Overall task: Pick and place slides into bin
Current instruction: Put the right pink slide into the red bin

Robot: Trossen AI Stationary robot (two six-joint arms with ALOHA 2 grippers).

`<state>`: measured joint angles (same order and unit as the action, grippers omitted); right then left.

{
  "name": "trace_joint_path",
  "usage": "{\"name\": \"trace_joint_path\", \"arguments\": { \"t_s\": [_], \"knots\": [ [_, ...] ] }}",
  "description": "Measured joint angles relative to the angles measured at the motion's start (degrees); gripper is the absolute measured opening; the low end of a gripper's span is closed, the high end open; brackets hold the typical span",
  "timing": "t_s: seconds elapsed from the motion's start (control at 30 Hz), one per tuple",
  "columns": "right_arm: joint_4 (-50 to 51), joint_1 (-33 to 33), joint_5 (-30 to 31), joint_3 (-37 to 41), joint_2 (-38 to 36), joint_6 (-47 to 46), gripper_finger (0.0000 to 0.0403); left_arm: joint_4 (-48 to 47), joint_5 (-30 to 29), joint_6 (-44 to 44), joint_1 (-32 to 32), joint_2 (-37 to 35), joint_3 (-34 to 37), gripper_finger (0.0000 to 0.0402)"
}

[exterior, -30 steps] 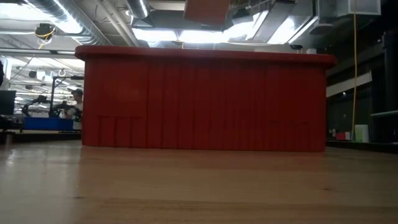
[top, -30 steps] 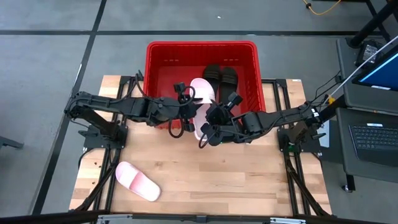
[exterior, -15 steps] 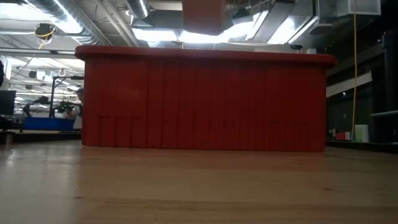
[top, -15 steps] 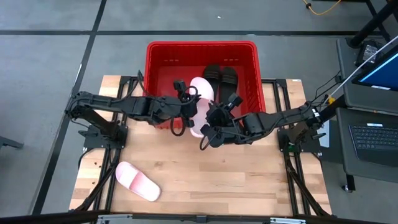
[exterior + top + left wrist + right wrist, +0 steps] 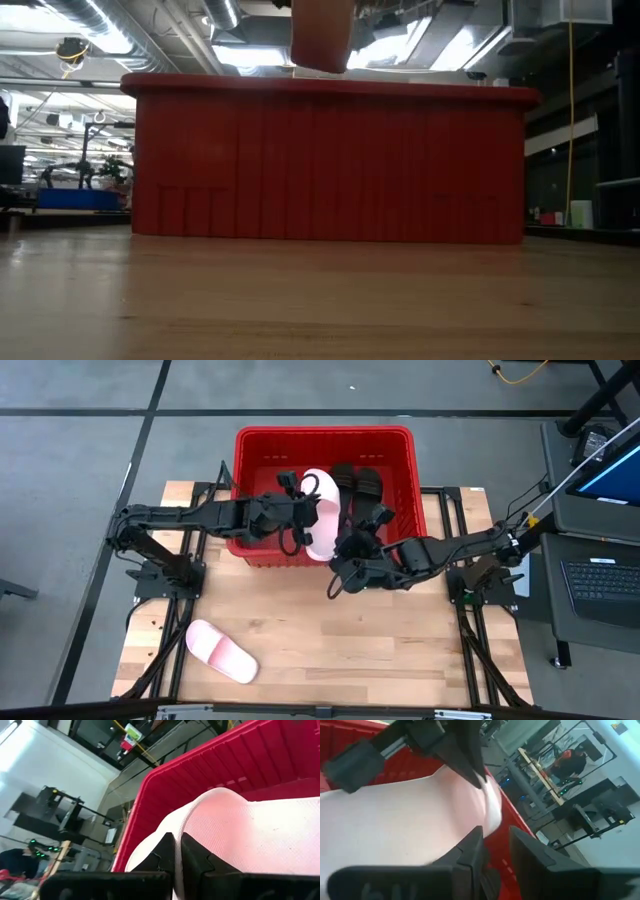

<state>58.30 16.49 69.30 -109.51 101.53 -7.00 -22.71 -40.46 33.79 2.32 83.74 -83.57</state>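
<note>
My left tool is pinching the light, bendy pink slide by its edge; my right tool is standing part open, holding nothing.

Even, bright light falls on the table from overhead, leaving only faint, soft shadows. At table height, ceiling lamps glare behind the bin, whose near wall stands shaded. The near boards are blurred. Both wrist views are soft, and the pink slide close to the lens is out of focus.
</note>
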Motion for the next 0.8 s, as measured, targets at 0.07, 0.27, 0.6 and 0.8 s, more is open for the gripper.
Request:
{"name": "trace_joint_path", "arguments": {
  "t_s": [0.07,0.27,0.6,0.8],
  "knots": [
    [0.57,0.0,-0.89,0.0,-1.44,0.3,0.0087,0.08,2.19,-0.01,1.56,0.0,0.0,0.0004],
    [1.68,-0.04,-12.35,-0.02,-8.2,1.5,0.0009,0.2,10.94,-0.08,6.49,-0.02,0.0,0.0004],
    [9.97,-0.07,-15.85,1.9,-16.36,-3.82,0.0004,3.78,18.8,0.64,15.81,-0.13,2.46,0.0004],
    [8.97,-0.07,-17.33,8.39,-18.43,-4.83,0.0003,12.45,26.11,1.83,22.33,-0.11,9.69,0.0004]
  ]
}}
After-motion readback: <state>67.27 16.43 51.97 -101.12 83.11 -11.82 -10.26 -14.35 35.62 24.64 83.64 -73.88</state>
